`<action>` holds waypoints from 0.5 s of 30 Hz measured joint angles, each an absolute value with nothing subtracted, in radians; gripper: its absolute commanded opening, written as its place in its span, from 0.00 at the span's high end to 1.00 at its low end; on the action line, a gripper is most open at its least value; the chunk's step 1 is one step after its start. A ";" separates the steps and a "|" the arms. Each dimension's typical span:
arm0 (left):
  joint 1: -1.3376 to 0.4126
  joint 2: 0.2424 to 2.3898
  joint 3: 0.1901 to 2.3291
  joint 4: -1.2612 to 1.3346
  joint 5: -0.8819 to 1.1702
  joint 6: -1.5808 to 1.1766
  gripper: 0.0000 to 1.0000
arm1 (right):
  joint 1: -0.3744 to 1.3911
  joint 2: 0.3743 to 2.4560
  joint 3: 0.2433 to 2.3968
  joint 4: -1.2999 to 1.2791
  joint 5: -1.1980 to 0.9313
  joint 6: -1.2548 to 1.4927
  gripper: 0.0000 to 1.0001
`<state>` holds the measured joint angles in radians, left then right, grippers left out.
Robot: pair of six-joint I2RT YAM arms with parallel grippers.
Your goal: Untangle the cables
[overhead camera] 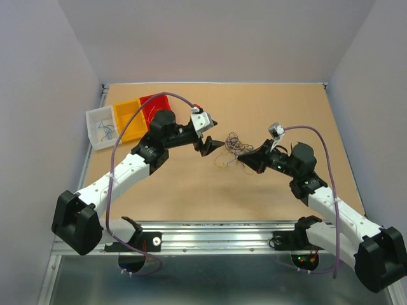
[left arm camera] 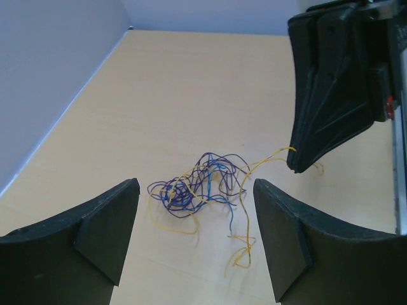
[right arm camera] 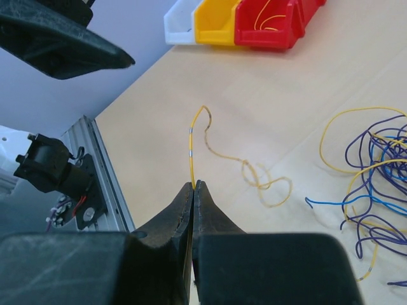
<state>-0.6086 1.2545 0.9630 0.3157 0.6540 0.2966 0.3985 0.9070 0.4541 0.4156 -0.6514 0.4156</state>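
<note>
The tabletop (overhead camera: 191, 190) is light brown and carries the tangle of cables (overhead camera: 231, 150) near its middle. Three bins stand in a row well apart from the tangle, to its left and further back: a white bin (overhead camera: 94, 119), then a yellow bin (overhead camera: 129, 119), then a red bin (overhead camera: 151, 107), the red one nearest to the tangle. Some thin blue wires (overhead camera: 105, 131) lie in the white bin, and a thin yellow wire (right arm camera: 270, 19) lies in the red one.

My left pincer (overhead camera: 210, 137) hangs just left of the tangle and above it, not touching it. Its two fingers (left arm camera: 102, 222) are spread wide and nothing is between them.

My right pincer (right arm camera: 193, 185) is on the right side of the tangle, high over the tabletop. Its fingers are pressed together and pinch one yellow cable (right arm camera: 191, 152) at the very tips.

The tangle is a loose knot of blue, dark purple and yellow threads lying flat. In the left wrist view, the pinched yellow cable runs from the tangle to my right pincer.
</note>
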 measured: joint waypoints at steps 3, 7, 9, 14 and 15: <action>-0.609 1.278 0.962 0.311 0.714 0.302 0.18 | 0.400 0.929 0.454 0.438 -0.670 0.419 0.98; -0.609 1.319 0.959 0.296 0.768 0.309 0.28 | 0.400 0.942 0.454 0.469 -0.693 0.426 0.98; -0.609 1.338 0.959 0.293 0.788 0.313 0.48 | 0.401 0.943 0.454 0.490 -0.702 0.431 0.99; -0.622 1.371 0.959 0.285 0.833 0.324 0.60 | 0.401 0.944 0.454 0.533 -0.715 0.448 0.99; -0.630 1.375 0.959 0.284 0.838 0.326 0.60 | 0.401 0.944 0.454 0.539 -0.716 0.450 0.99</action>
<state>-0.6296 1.3754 0.9592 0.2844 0.8379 0.3260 0.4011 0.9436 0.4541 0.5392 -0.7158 0.4503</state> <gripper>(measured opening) 0.426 0.022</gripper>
